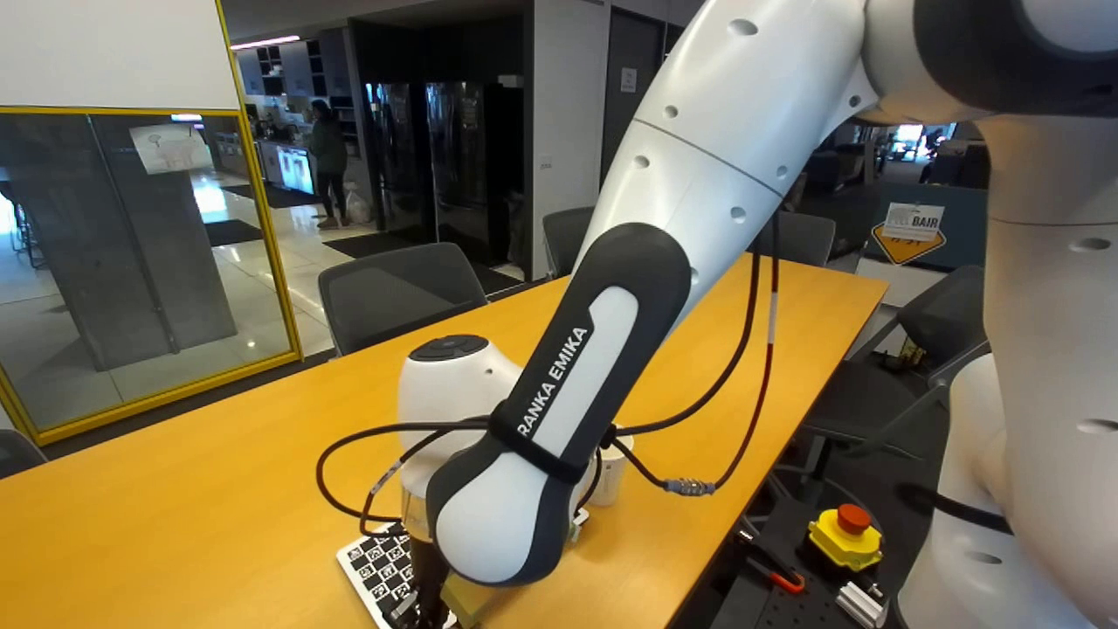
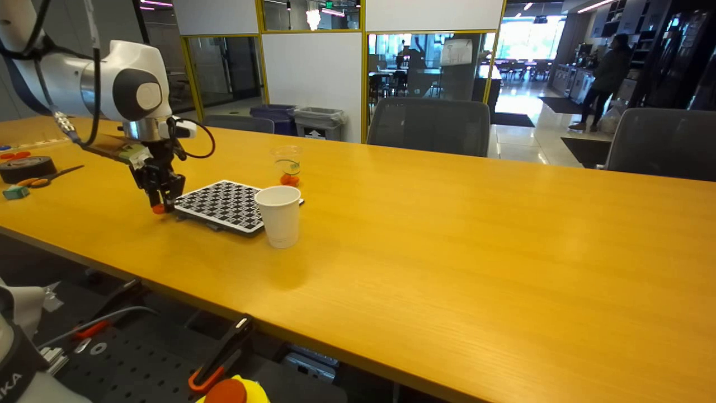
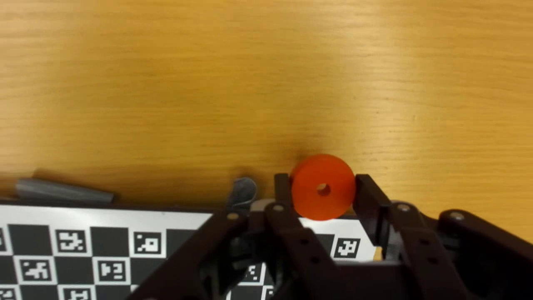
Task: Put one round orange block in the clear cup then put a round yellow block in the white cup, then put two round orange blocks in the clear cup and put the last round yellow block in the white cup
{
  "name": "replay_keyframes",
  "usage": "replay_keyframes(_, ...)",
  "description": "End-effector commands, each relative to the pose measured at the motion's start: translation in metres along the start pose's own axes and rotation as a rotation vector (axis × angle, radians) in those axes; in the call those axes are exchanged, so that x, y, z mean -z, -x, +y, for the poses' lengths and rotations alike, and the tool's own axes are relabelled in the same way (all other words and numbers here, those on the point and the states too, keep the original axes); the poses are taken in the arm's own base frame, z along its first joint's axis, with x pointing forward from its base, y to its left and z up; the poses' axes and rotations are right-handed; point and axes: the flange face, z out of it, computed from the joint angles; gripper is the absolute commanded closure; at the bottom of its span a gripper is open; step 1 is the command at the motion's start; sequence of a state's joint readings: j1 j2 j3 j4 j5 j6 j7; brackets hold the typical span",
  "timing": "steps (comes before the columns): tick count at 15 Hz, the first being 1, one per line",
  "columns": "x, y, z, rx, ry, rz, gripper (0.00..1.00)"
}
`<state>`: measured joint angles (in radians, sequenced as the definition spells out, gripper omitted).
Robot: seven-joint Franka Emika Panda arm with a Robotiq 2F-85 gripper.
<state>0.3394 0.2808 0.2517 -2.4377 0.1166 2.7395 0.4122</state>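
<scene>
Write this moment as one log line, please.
fingers: shut on orange block; clear cup: orange blocks inside; white cup: upright, contents hidden

A round orange block [image 3: 323, 177], pinched — clear cup [image 2: 287, 160], orange blocks [image 2: 289, 180] inside, and white cup [image 2: 280, 219], both upright.

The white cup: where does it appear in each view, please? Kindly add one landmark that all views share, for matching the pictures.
In an exterior view: the white cup is below and slightly right of centre, partly hidden.
In an exterior view: the white cup is left of centre, slightly below mid-height.
Wrist view: not visible.
Shared landmark: the checkered board, in all three views.
</scene>
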Motion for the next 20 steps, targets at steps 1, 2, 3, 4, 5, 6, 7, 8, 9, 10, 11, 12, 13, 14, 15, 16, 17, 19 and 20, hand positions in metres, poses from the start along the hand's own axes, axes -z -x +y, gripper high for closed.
replay_keyframes(1,0.049,0.012,0.005,-0.029,0.005,0.028,0.76)
replay_keyframes(2,0.063,0.009,0.008,-0.038,0.004,0.045,0.76)
replay_keyframes(3,0.076,0.005,0.011,-0.058,-0.002,0.062,0.76)
replay_keyframes(4,0.091,-0.005,0.016,-0.082,-0.005,0.083,0.76)
replay_keyframes(5,0.102,-0.012,0.022,-0.107,-0.004,0.108,0.76)
replay_keyframes(6,0.114,-0.026,0.03,-0.14,-0.007,0.129,0.76)
replay_keyframes(7,0.124,-0.035,0.038,-0.162,-0.008,0.147,0.76)
replay_keyframes(8,0.132,-0.05,0.049,-0.188,-0.006,0.163,0.76)
replay_keyframes(9,0.139,-0.062,0.06,-0.211,-0.006,0.175,0.76)
replay_keyframes(10,0.146,-0.078,0.074,-0.235,-0.007,0.184,0.76)
replay_keyframes(11,0.15,-0.091,0.085,-0.257,-0.007,0.189,0.76)
replay_keyframes(12,0.153,-0.107,0.098,-0.285,-0.004,0.192,0.76)
replay_keyframes(13,0.156,-0.118,0.108,-0.304,-0.002,0.193,0.76)
replay_keyframes(14,0.158,-0.131,0.118,-0.326,0.001,0.196,0.76)
replay_keyframes(15,0.16,-0.144,0.127,-0.343,0.004,0.194,0.76)
replay_keyframes(16,0.161,-0.153,0.133,-0.355,0.005,0.19,0.76)
replay_keyframes(17,0.162,-0.165,0.138,-0.364,0.005,0.186,0.76)
replay_keyframes(19,0.162,-0.182,0.141,-0.371,0.005,0.181,0.76)
replay_keyframes(20,0.161,-0.19,0.141,-0.372,0.008,0.179,0.76)
